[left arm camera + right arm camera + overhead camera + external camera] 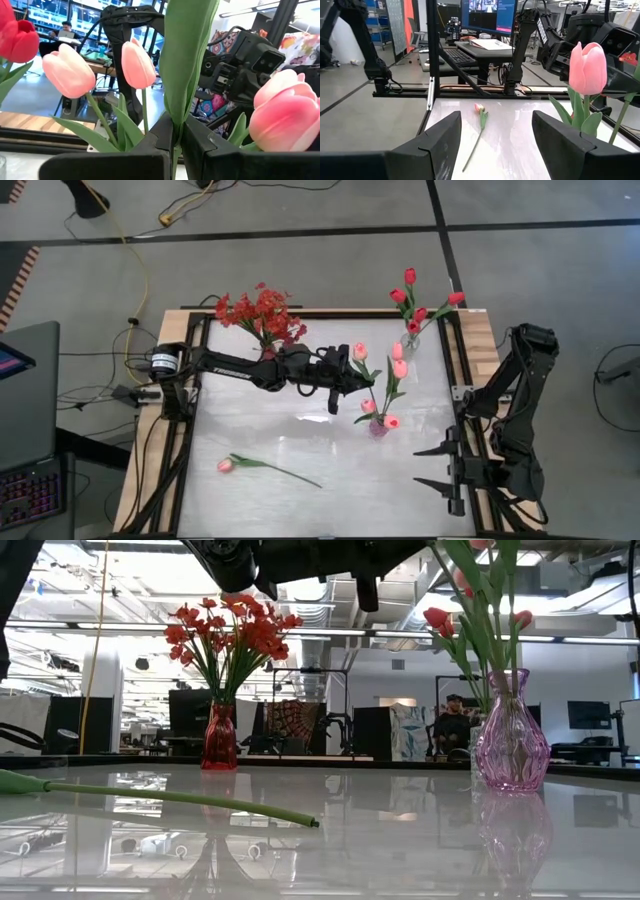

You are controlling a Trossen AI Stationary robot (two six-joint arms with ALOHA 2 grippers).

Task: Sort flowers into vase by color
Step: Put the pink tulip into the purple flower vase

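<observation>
My left gripper (345, 378) is over the table's middle, shut on the green stem of a pink tulip (360, 352), just left of the pink vase (378, 426), which holds several pink tulips (398, 366). A red vase (220, 736) with bushy red sprays (262, 312) stands at the far edge. A clear vase (411, 342) holds red tulips (409, 277). One pink tulip (226, 466) lies flat on the table at the near left, and shows in the right wrist view (479, 108). My right gripper (440, 466) is open and empty at the right. My left gripper pinches the tulip's green stem and leaf (175, 131) between its two fingers. The fingers (150, 145) come level from the table's left and lie across the stem. The stem stands roughly upright, clear of the table. Whether its lower end is in the pink vase, I cannot tell.
The lying tulip's long stem (180, 798) stretches toward the table's middle. The table's black frame rail (195, 410) runs along the left and right sides. Bare tabletop (300, 440) lies between the lying tulip and the pink vase.
</observation>
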